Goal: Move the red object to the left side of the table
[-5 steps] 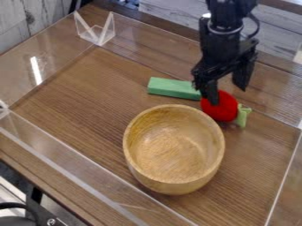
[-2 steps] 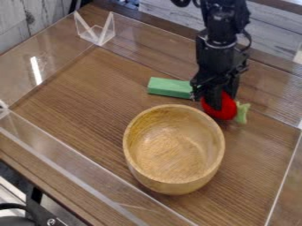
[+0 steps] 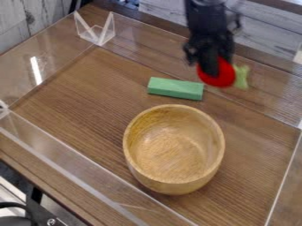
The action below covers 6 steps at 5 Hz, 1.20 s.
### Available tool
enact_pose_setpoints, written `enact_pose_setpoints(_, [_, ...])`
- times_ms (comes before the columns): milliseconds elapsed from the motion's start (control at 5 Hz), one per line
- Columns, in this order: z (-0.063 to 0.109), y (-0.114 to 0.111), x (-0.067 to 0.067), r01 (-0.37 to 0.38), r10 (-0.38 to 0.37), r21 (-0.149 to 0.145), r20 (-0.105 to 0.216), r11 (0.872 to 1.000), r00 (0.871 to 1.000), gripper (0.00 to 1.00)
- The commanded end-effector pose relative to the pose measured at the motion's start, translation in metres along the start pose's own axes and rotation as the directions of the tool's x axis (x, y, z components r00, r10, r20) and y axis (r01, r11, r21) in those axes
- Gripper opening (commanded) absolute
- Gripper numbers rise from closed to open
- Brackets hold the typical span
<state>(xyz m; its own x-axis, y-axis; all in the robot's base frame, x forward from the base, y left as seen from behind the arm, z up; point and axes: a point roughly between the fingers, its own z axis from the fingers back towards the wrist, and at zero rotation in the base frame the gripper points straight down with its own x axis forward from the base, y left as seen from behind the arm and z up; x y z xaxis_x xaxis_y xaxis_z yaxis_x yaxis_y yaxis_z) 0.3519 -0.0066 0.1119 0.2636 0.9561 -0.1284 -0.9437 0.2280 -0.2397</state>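
The red object (image 3: 217, 72), a small round toy fruit with a light green tip pointing right, hangs above the table (image 3: 83, 97) at the upper right. My gripper (image 3: 213, 62) comes down on it from above and is shut on it, its dark fingers at either side. The arm is blurred with motion. The fruit is behind and to the right of the green block.
A flat green rectangular block (image 3: 176, 87) lies on the wood left of the fruit. A round wooden bowl (image 3: 174, 146) stands in front of it. Clear acrylic walls (image 3: 48, 141) edge the tabletop, with a clear stand (image 3: 94, 29) at the back left.
The jaws closed on the red fruit where it lay beside the bowl. The gripper then rose with it, and the fruit is now off the table and farther back.
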Motion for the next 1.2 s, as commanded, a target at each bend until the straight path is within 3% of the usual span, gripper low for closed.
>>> enact_pose_setpoints(0, [0.025, 0.001, 0.013, -0.027, 0.030, -0.082, 0.036, 0.996, 0.999, 0.00])
enact_pose_setpoints(400, [0.044, 0.015, 0.014, -0.038, 0.041, -0.103, 0.028, 0.994, 0.999, 0.00])
enact_pose_setpoints(800, [0.049, 0.027, 0.013, -0.051, 0.055, -0.113, 0.034, 0.992, 0.998, 0.00])
enact_pose_setpoints(1000, [0.060, 0.038, 0.022, -0.046, 0.047, -0.118, 0.012, 0.992, 0.999, 0.00])
